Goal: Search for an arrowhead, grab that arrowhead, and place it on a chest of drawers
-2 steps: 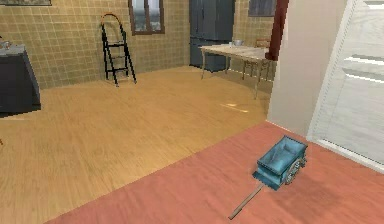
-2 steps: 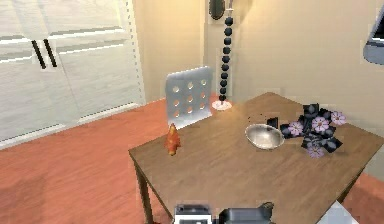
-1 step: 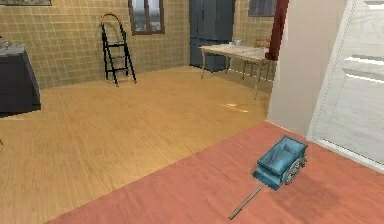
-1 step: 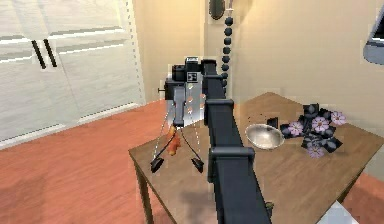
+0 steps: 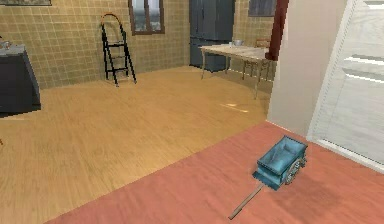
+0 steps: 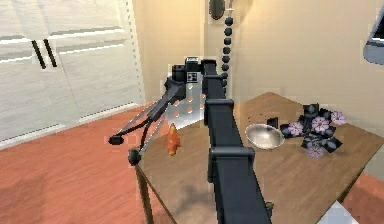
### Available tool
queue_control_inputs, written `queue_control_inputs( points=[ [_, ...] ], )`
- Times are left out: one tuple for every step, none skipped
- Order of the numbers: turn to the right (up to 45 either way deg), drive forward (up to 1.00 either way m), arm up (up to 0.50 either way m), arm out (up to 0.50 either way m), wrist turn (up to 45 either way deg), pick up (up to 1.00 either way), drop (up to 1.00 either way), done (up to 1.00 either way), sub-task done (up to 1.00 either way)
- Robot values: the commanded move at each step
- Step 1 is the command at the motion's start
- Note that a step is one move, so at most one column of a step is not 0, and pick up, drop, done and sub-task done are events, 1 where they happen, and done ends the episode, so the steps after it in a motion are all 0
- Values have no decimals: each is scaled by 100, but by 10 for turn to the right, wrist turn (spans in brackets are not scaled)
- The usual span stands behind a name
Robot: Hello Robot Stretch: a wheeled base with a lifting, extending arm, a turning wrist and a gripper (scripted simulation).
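The wooden floor [image 5: 120,130] meets a reddish floor [image 5: 190,195] nearby. At the far tiled wall [image 5: 70,35] stand a black stepladder [image 5: 117,50] and, right, a pale table [image 5: 232,52].

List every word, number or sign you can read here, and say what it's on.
None can be read.
The blue cart, the white doors and the wooden table bear no print.
The dark things with pink flowers on the table are too small to tell.

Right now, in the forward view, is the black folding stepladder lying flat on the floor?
No, the black folding stepladder stands upright on its legs by the tan tiled wall.
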Motion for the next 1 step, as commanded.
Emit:
queue_control_inputs(
  points=[
    [0, 0, 0, 0, 450, 0, 0, 0, 0]
  ],
)
